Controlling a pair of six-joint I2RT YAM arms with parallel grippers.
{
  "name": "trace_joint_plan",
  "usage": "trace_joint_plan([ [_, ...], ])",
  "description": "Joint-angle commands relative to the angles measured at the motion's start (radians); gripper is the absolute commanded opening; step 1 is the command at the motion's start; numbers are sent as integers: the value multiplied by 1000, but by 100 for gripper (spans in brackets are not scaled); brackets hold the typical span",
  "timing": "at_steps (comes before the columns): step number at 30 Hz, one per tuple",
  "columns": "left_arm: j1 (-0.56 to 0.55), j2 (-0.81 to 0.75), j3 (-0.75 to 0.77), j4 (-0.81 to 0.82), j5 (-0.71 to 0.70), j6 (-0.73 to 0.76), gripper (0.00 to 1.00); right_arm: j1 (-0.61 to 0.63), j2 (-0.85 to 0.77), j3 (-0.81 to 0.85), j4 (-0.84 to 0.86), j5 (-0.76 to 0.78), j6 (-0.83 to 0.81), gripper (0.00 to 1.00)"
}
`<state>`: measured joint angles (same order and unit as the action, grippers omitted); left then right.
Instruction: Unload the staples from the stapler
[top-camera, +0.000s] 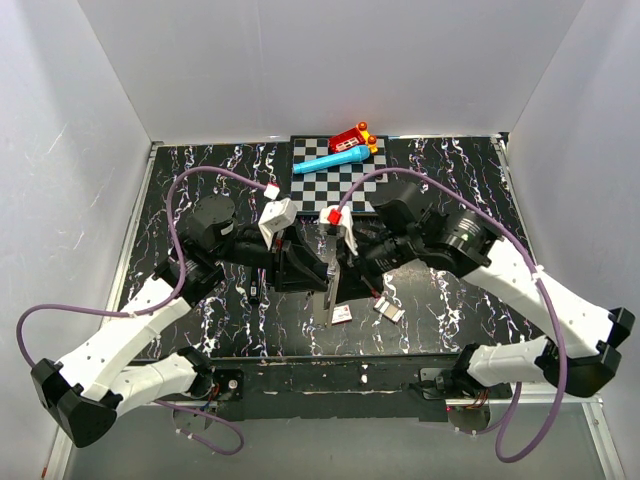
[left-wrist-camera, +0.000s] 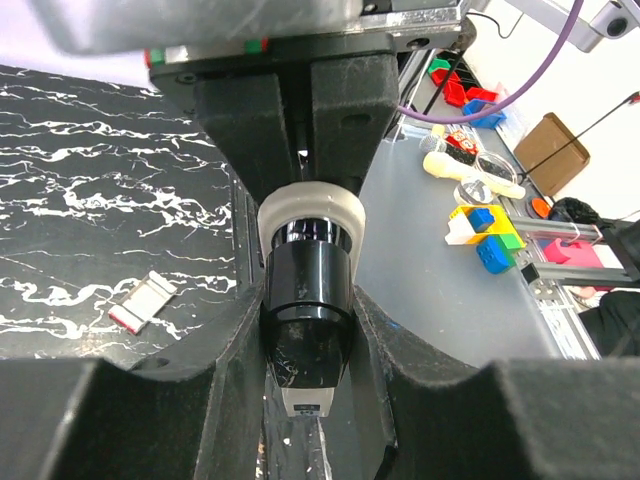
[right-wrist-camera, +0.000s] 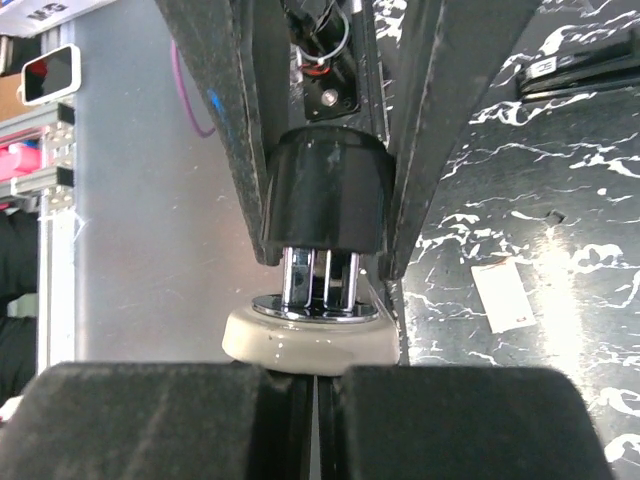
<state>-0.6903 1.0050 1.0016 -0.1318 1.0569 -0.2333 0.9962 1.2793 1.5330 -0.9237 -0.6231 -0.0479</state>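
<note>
The stapler (top-camera: 330, 285) hangs above the table between both arms. My left gripper (top-camera: 316, 270) is shut on it. In the left wrist view its fingers (left-wrist-camera: 308, 325) clamp the black body (left-wrist-camera: 308, 290) from both sides, with a shiny metal channel running toward the camera. My right gripper (right-wrist-camera: 315, 375) is shut, and the stapler's cream end piece (right-wrist-camera: 310, 338) with chrome rails sits right at its fingertips. I cannot tell if anything thin is pinched there. A ridged silvery strip that looks like staples (top-camera: 389, 309) lies on the table.
A small white-and-red box (top-camera: 341, 313) lies just below the grippers. A thin black stick (top-camera: 255, 290) lies left of them. At the back a checkerboard (top-camera: 345, 175) carries a blue marker (top-camera: 330, 160) and a red toy (top-camera: 352, 138). White walls enclose the black marbled table (top-camera: 200, 190).
</note>
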Motion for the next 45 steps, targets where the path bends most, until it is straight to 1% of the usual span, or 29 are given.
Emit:
trace_joint_plan([
  [1,-40,17,51,17,-156,25,0,36,-70,-54,330,0,-27,1],
  [9,-38,-34,63,32,-216,0,0,33,-245,-237,367,160,34,1],
  [11,-40,-43,75,26,-236,3,0,32,-271,-264,358,224,40,1],
  [13,-40,-46,98,-9,-282,23,0,27,-297,-292,349,328,78,2],
  [15,-38,-49,132,-61,-357,52,0,12,-327,-324,344,423,111,4],
  [17,-40,-40,172,-118,-420,84,0,-10,-354,-350,344,450,131,5],
  [20,-38,-7,251,-207,-550,113,0,-33,-394,-387,352,509,160,6],
  [24,-37,39,316,-247,-763,123,0,-56,-428,-439,371,699,213,4],
  [27,-31,113,400,-311,-920,135,0,-76,-428,-467,384,735,246,2],
  [30,20,213,509,-390,-1012,126,0,-79,-407,-482,387,790,282,1],
  [32,66,266,555,-411,-1073,118,0,-79,-391,-491,394,801,295,1],
  [37,230,409,698,-491,-1057,88,0,-79,-342,-516,417,792,335,1],
  [38,254,447,738,-524,-1020,88,0,-79,-328,-522,424,780,339,1],
  [41,313,572,836,-594,-1014,86,0,-79,-293,-539,448,760,353,1],
  [45,386,713,896,-618,-988,77,0,-80,-252,-565,482,735,365,1],
])
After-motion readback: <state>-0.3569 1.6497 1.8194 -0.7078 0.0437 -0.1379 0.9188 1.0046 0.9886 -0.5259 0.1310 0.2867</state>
